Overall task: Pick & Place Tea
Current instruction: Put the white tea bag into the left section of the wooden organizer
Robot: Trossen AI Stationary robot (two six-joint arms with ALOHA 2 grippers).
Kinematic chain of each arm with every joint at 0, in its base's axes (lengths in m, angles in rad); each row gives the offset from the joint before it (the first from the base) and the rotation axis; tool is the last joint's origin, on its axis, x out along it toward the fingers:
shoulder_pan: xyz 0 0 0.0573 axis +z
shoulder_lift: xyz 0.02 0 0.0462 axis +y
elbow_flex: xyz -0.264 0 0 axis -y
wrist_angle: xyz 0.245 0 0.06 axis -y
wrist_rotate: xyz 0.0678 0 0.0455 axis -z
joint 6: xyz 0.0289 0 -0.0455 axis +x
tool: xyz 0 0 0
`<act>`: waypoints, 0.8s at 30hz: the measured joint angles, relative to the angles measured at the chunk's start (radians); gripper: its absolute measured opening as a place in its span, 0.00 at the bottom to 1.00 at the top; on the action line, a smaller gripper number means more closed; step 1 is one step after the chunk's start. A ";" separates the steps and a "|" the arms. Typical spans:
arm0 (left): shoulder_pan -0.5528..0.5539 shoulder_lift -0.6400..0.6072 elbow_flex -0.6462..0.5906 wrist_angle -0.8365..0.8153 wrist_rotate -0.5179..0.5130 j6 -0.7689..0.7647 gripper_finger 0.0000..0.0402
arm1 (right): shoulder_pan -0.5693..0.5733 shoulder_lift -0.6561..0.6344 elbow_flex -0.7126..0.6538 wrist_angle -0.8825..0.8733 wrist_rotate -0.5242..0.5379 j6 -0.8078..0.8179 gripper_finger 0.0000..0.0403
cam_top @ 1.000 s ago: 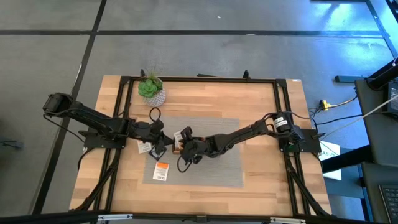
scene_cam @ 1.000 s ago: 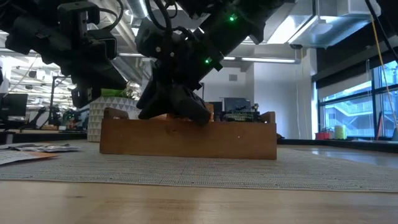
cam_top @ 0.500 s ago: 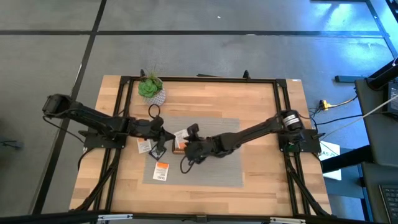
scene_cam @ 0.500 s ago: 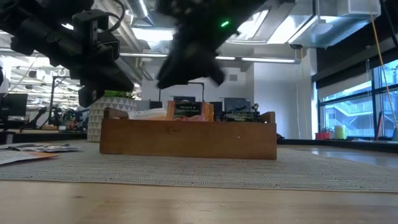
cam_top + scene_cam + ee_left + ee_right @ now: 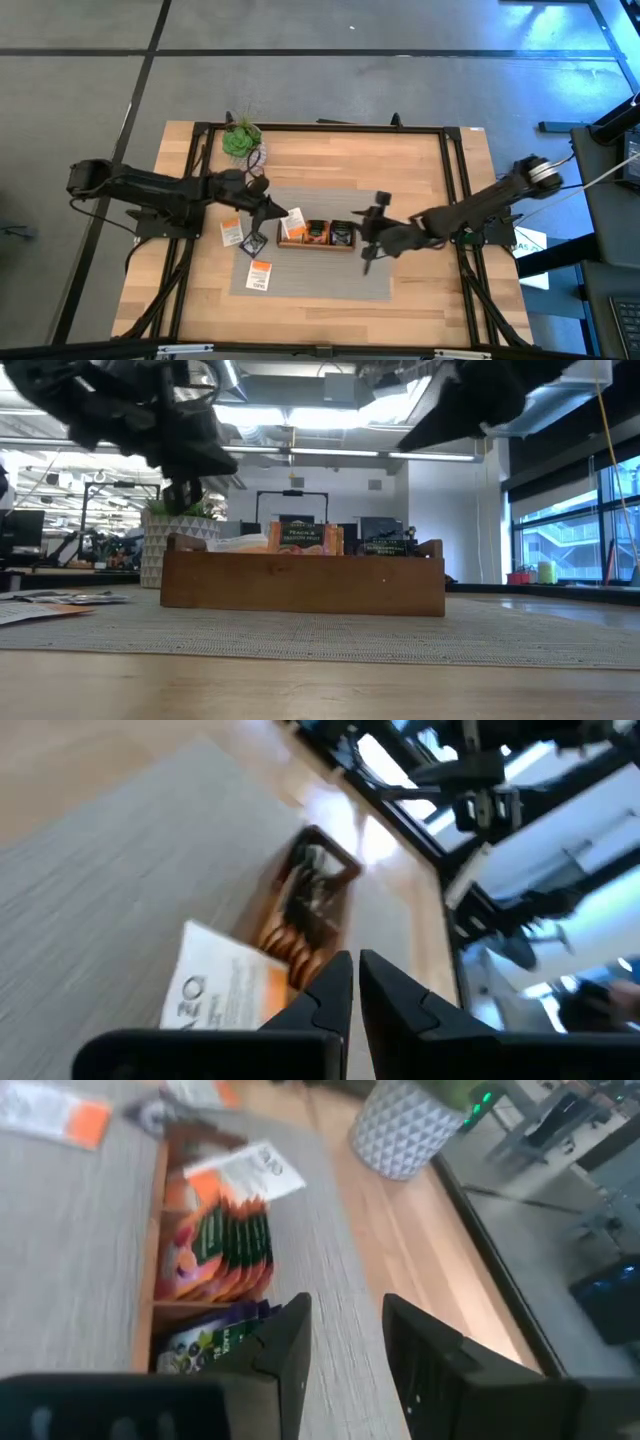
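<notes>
Sorting tea sachets into the tray looks to be the step in hand. Left gripper hovers near the tray's left end, fingers pressed together, nothing between them. Right gripper sits just off the tray's right end, fingers parted with a clear gap, empty. A white-and-orange sachet lies tilted across the tray's left end, not seated in a compartment. Loose sachets rest on the grey mat left of the tray. Orange sachets stand packed on edge in the middle compartment, dark ones beside them. Judgement: to do it well, open the left fingers before descending, pinch one thin sachet by its edge, and slide it in upright rather than flat. Sachets are thin, flat, papery squares; tray is brown wood with thin dividers; mat is ribbed woven fabric; table is pale wood planks. Plant in a faceted white pot stands behind, well apart.
</notes>
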 joint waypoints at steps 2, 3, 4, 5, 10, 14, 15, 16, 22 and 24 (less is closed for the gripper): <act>0.034 0.031 0.044 -0.027 0.062 0.026 0.05 | 0.008 -0.055 -0.060 0.056 0.016 0.026 0.32; 0.049 0.046 0.068 -0.040 0.084 0.043 0.05 | 0.011 -0.073 -0.087 0.089 0.025 0.028 0.32; 0.063 0.060 0.095 -0.057 0.108 0.061 0.05 | 0.010 -0.087 -0.113 0.124 0.027 0.027 0.32; 0.076 0.077 0.122 -0.072 0.136 0.082 0.05 | 0.009 -0.099 -0.137 0.149 0.027 0.025 0.32; 0.110 0.131 0.188 -0.085 0.192 0.201 0.05 | -0.012 -0.110 -0.224 0.209 0.030 0.022 0.32; 0.123 0.136 0.196 -0.089 0.187 0.325 0.05 | -0.032 -0.110 -0.268 0.208 0.029 0.023 0.32; 0.124 0.136 0.196 -0.092 0.189 0.344 0.05 | -0.037 -0.110 -0.271 0.211 0.029 0.021 0.32; 0.124 0.136 0.196 -0.092 0.191 0.353 0.05 | -0.042 -0.110 -0.273 0.217 0.029 0.019 0.32; 0.124 0.136 0.196 -0.124 0.199 0.293 0.13 | -0.067 -0.110 -0.275 0.217 0.026 0.025 0.32; 0.124 0.136 0.196 -0.144 0.197 0.293 0.18 | -0.074 -0.110 -0.275 0.217 0.026 0.024 0.32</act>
